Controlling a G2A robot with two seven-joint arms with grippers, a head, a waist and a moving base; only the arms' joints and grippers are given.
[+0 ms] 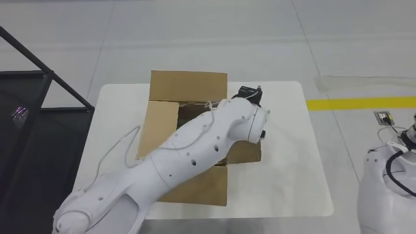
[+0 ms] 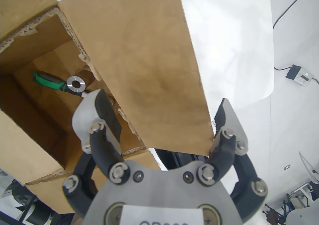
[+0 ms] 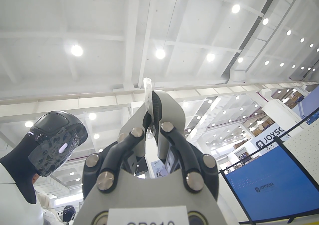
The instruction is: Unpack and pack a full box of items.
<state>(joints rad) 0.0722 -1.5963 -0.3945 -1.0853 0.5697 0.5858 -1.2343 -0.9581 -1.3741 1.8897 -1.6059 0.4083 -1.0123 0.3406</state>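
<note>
A brown cardboard box (image 1: 187,86) stands with its flaps folded outward on the white table (image 1: 292,169). My left arm (image 1: 214,136) stretches across it to the right-hand flap (image 2: 139,61). My left gripper (image 2: 162,105) is open, its two fingers straddling that flap's edge, one on the inside and one on the outside. Deep in the box lie a green-handled tool (image 2: 47,81) and a metal ring (image 2: 76,84). My right gripper (image 3: 149,101) points up at the ceiling, away from the table, shut on a thin clear strip (image 3: 147,86). The right arm (image 1: 389,182) is off the table's right edge.
A black metal frame (image 1: 29,104) stands left of the table. On the floor to the right lie a small grey device (image 2: 300,76) with a black cable (image 2: 291,4). Bare table shows right of the box.
</note>
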